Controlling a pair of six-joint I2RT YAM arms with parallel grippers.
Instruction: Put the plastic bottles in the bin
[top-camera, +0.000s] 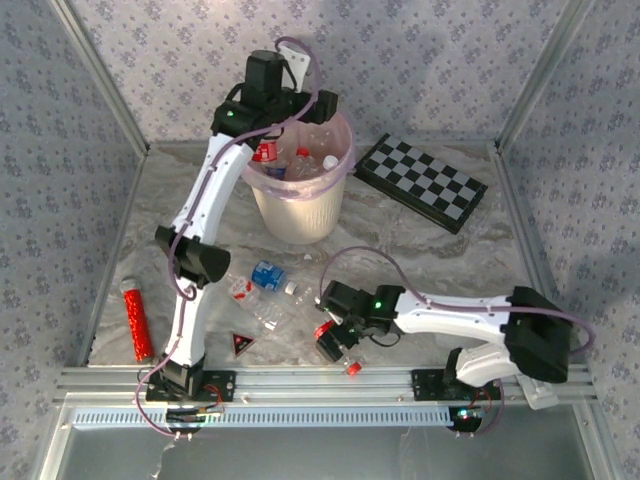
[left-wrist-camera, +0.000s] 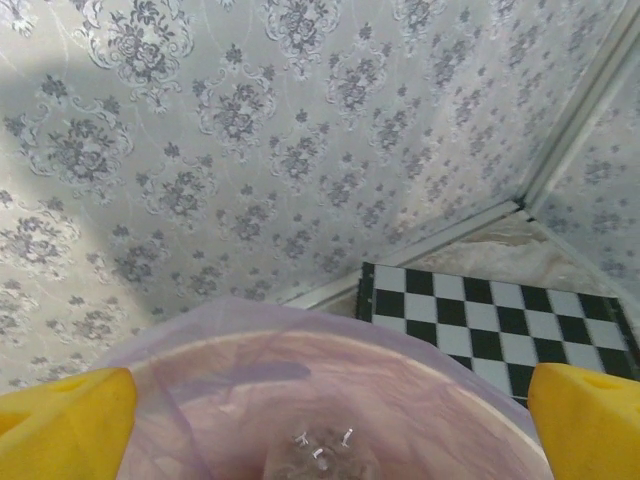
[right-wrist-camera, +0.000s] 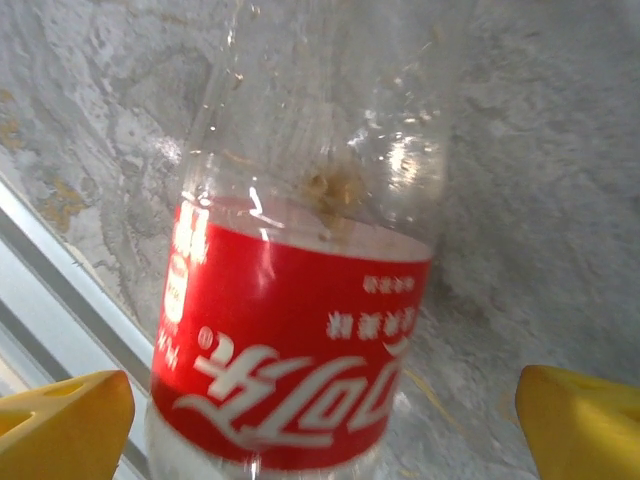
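Observation:
The bin (top-camera: 298, 208), cream-white with a pinkish bag over its rim (left-wrist-camera: 300, 340), stands at the back and holds several plastic bottles (top-camera: 303, 160). My left gripper (top-camera: 290, 112) hangs over its mouth, open, its yellow fingertips (left-wrist-camera: 65, 425) far apart; a clear bottle (left-wrist-camera: 320, 455) lies below them inside the bin. Near the front edge my right gripper (top-camera: 335, 340) is open around a red-labelled bottle (right-wrist-camera: 295, 340) lying on the table. Its yellow fingers (right-wrist-camera: 65, 425) stand on either side of the bottle, apart from it. A blue-labelled bottle (top-camera: 267, 275) and a clear bottle (top-camera: 270, 312) lie by the left arm.
A black-and-white checkerboard (top-camera: 425, 182) lies at the back right, just beyond the bin. A dark triangular piece (top-camera: 242, 344) and the red-labelled bottle's red cap (top-camera: 353, 368) sit near the front rail. A red cylinder (top-camera: 137, 320) lies at the left edge.

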